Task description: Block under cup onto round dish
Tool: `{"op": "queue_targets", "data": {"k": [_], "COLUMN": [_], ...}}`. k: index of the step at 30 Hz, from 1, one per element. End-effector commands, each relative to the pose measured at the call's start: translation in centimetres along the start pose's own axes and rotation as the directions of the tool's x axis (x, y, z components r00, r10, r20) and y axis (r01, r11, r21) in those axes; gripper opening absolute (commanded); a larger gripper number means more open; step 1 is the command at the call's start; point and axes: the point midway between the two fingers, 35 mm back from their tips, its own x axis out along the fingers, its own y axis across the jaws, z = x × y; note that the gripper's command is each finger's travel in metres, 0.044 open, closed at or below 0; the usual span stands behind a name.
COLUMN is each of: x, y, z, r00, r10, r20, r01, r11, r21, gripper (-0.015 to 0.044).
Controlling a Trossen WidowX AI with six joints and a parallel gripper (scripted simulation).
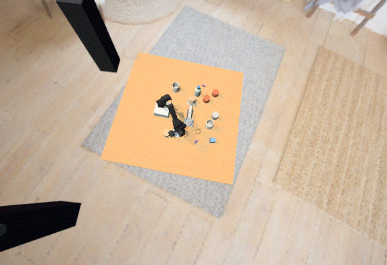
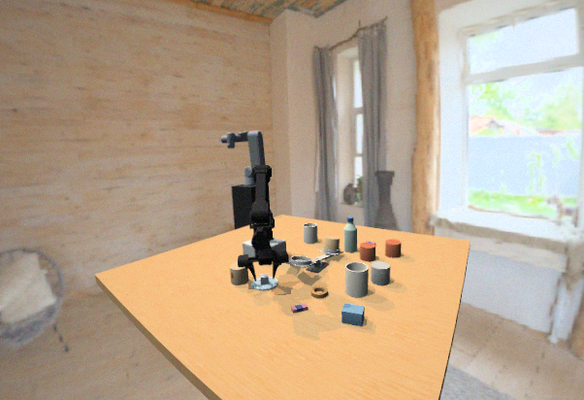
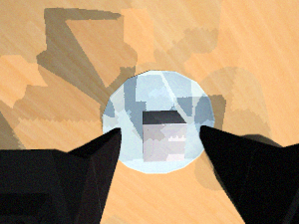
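Note:
A small grey block (image 2: 264,279) (image 3: 164,143) rests on the pale round dish (image 2: 273,285) (image 3: 149,89). My gripper (image 2: 264,279) (image 3: 160,131) is open, low over the dish, with one finger on each side of the block and gaps between. One tan cup (image 1: 166,132) (image 2: 239,275) stands on the table just beside the dish, close to my gripper. The other tan cup (image 1: 191,99) (image 2: 332,244) stands on the far end of the balance (image 1: 189,112) (image 2: 317,261). The balance's near pan (image 1: 188,121) (image 2: 301,261) is empty. Nothing is above the dish except my gripper.
A bottle (image 1: 197,92) (image 2: 350,238), two red cylinders (image 1: 206,99) (image 2: 368,251), a grey open cup (image 1: 209,124) (image 2: 356,281), a grey cylinder (image 1: 215,115) (image 2: 380,273) and a blue block (image 1: 213,140) (image 2: 352,315) stand beyond the balance or to its right.

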Motion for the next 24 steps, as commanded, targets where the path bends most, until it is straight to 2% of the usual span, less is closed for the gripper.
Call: {"op": "queue_targets", "data": {"k": [1, 2, 5, 11, 15, 24], "x": [-0.4, -1.3, -5.3, -5.8, -9.8, -10.0], "y": [0.0, 0.0, 0.0, 0.0, 0.1, 0.1], "z": [0.1, 0.1, -0.1, -0.2, -0.3, -0.4], "r00": [1.0, 1.0, 1.0, 1.0, 1.0, 1.0], "r10": [-0.001, -0.001, -0.001, -0.001, 0.0, 0.0], "r20": [0.001, -0.001, -0.008, -0.009, -0.006, -0.006], "r01": [0.001, 0.001, 0.001, 0.001, 0.0, 0.0], "r11": [1.0, 1.0, 1.0, 1.0, 1.0, 1.0], "r21": [-0.001, -0.001, -0.003, -0.003, 0.001, 0.001], "gripper": [0.042, 0.044, 0.044, 0.044, 0.044, 0.044]}}
